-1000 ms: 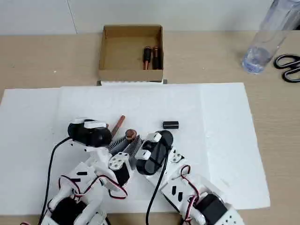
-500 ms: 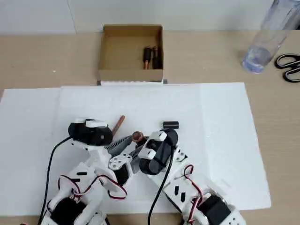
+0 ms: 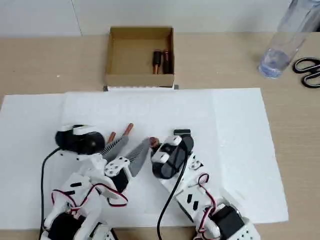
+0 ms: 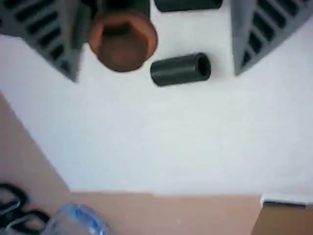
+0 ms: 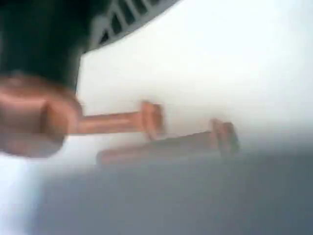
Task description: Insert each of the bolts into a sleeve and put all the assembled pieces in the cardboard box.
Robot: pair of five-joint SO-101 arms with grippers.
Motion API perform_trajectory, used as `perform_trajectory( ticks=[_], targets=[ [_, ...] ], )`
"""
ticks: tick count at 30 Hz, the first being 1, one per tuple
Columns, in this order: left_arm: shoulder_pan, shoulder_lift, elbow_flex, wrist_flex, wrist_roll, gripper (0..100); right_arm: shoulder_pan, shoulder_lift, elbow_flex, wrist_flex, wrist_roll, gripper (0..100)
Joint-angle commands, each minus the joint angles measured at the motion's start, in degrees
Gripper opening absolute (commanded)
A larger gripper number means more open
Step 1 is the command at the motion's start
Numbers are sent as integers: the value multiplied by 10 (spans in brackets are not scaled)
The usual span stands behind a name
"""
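My right jaws pinch a black sleeve holding a rigid, likely slippery copper hex-headed bolt (image 3: 154, 143); my left jaws stand spread, best gripping the probably light black cylindrical sleeve (image 4: 181, 69) mid-body.

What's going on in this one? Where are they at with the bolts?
The right gripper is shut on a sleeve with a bolt in it, close to a loose black sleeve that lies on the white sheet. The left gripper is open right beside it and holds nothing. Two loose bolts lie on the sheet near the left arm. The cardboard box already holds some assembled pieces.
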Motion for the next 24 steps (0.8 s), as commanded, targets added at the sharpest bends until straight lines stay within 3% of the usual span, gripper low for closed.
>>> perform_trajectory(
  ticks=[1, 4, 8, 15, 24],
  targets=[
    [-5, -5, -37, -3, -5, 93, 25, -6, 2, -22, 0, 2],
    [-5, -5, -38, -2, -5, 1, 35, -6, 10, -22, -3, 2],
    [-46, -5, -26, 1, -13, 6, 44, -6, 11, -17, -49, 2],
    [-162, -6, 101, -4, -151, 6, 109, -5, 41, -16, -78, 2],
    [-180, -6, 176, -22, -164, 6, 167, -6, 42, -22, -105, 2]
  ],
)
